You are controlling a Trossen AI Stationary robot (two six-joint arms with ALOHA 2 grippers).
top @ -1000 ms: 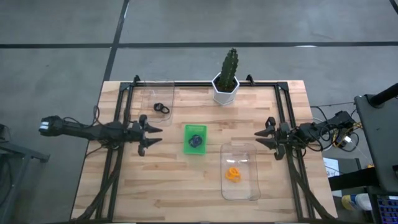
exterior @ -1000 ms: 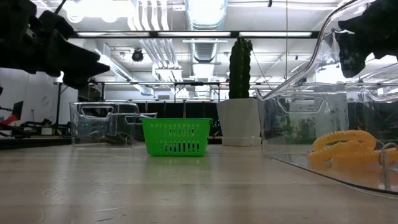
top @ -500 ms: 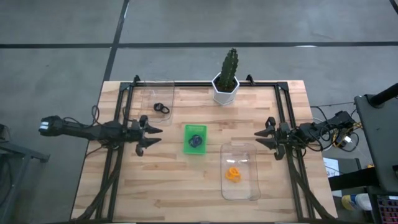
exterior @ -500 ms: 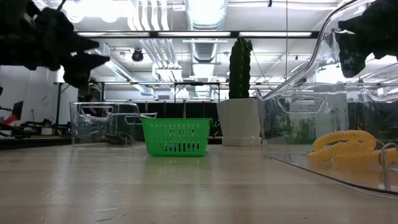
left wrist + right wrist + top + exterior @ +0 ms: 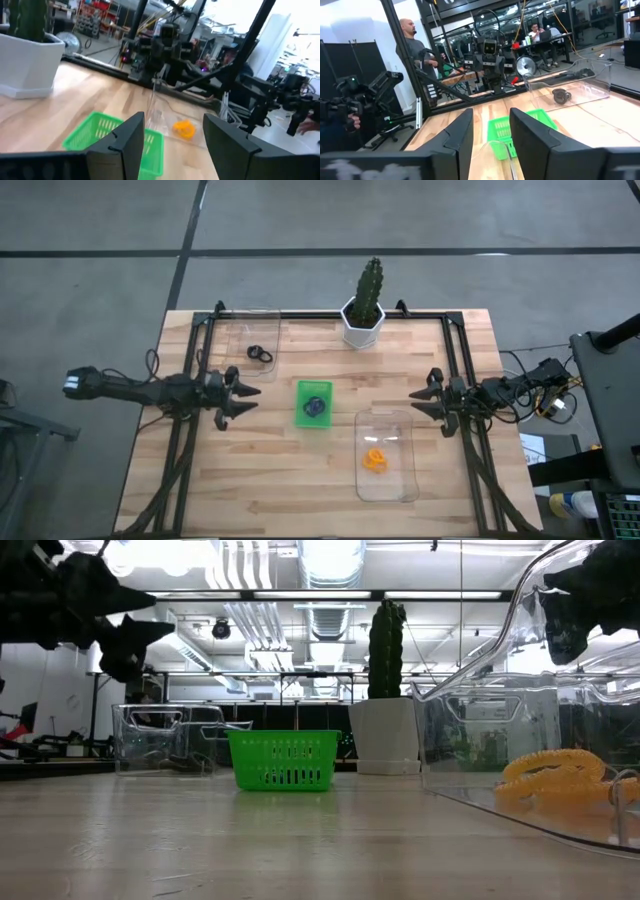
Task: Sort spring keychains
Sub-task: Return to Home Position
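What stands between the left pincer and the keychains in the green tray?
Nothing visible does. In the high view, only bare table lies between the open left pincer and the green tray. The keychains lie inside the tray, ringed by its wall, so an approach from above looks clearest.

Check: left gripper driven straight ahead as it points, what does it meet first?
Probably the green basket; the left gripper hangs higher than its rim, so it may pass over.
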